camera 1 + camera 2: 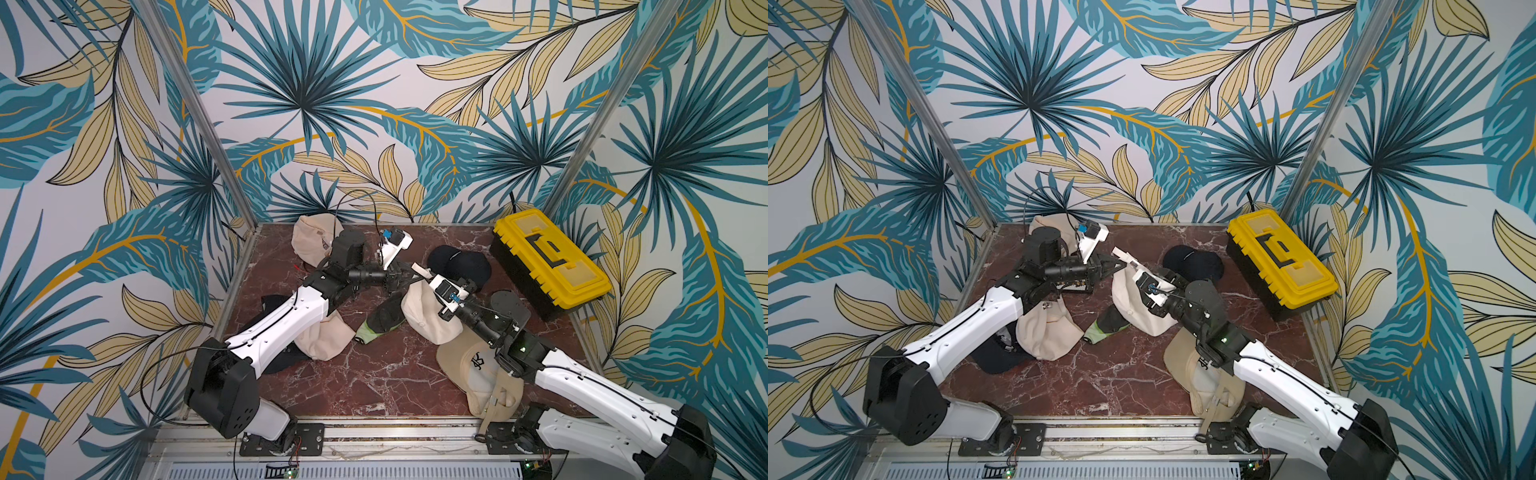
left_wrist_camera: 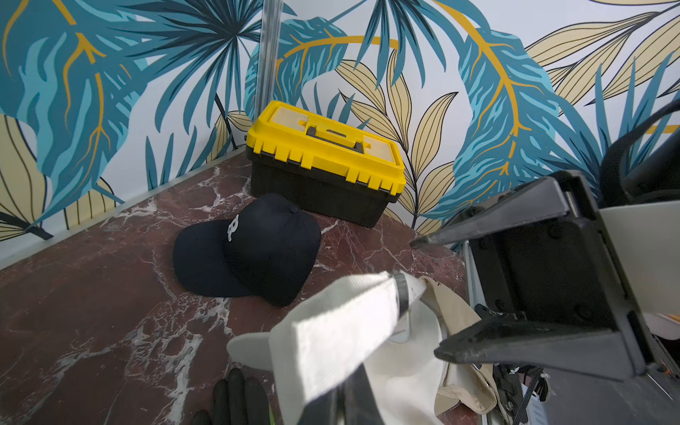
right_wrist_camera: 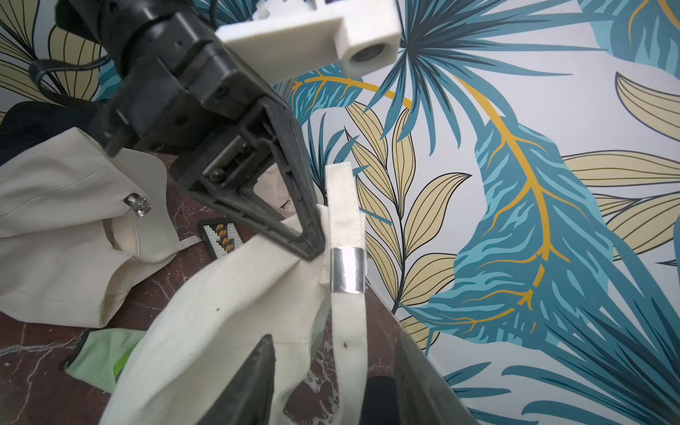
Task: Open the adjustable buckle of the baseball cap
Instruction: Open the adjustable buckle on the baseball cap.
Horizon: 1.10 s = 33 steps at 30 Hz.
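The cream cap [image 1: 424, 318] sits in the middle of the table [image 1: 374, 386], between the two arms; its back part is held up off the stone. The left gripper [image 3: 311, 250] is squeezed tight on the cap's cloth, just beside the strap [image 3: 344, 206]; its two black fingers meet in a point. The right gripper [image 2: 424, 297] is open; the strap runs between its fingers, and I cannot tell if they touch it. The buckle [image 3: 347, 270] is a small shiny silver band; the flat woven strap goes through it and pokes out past it.

The table is hard red-brown stone with white veins; leafy walls [image 1: 374, 104] stand on three sides, and a metal rail [image 1: 374, 430] runs along the front edge. The biggest bare patch is at the front middle. A boxy yellow toolbox [image 1: 548, 257] with a black bottom fills the far right corner; a dark blue cap [image 2: 257, 250] lies between it and the cream cap. A green and black glove [image 1: 380, 322] lies right against the cream cap's left side; a pale cap [image 1: 320, 338] lies under the left arm [image 1: 282, 320]. A tan cap [image 1: 465, 365] lies under the right arm [image 1: 582, 386]; its strap hangs over the front edge.
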Each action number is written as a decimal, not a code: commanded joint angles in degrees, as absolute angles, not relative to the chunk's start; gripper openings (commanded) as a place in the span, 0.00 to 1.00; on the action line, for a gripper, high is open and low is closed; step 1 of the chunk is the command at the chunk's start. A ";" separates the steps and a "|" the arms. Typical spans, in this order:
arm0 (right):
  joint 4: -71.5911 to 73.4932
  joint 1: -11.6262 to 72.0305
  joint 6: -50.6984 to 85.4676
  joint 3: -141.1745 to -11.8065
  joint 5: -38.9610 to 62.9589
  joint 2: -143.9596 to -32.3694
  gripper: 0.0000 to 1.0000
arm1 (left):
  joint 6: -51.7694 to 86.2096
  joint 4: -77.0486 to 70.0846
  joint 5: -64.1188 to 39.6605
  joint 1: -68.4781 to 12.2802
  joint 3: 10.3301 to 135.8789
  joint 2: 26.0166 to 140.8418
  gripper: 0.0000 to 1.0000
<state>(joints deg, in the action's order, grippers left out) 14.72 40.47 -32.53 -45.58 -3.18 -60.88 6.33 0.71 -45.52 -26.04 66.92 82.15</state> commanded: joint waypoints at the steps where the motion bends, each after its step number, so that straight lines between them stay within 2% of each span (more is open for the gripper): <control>1: 15.81 40.39 -30.46 -46.93 -4.13 -61.68 0.53 | 4.40 -0.64 -47.34 -26.87 69.15 82.61 0.00; 4: 16.27 40.36 -30.32 -47.63 -3.88 -62.39 0.51 | 3.76 -0.62 -48.03 -27.46 69.26 82.60 0.00; 10: 16.35 40.36 -30.30 -49.02 -2.81 -63.98 0.41 | 3.44 -0.64 -48.33 -27.97 69.23 82.45 0.00; 33: 17.55 42.46 -33.22 -49.40 -7.40 -64.23 0.25 | 3.87 -0.62 -48.60 -29.35 69.22 82.72 0.00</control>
<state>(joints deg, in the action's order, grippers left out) 15.46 42.06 -32.45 -48.34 -5.78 -64.62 4.29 0.69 -47.72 -28.84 66.92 82.41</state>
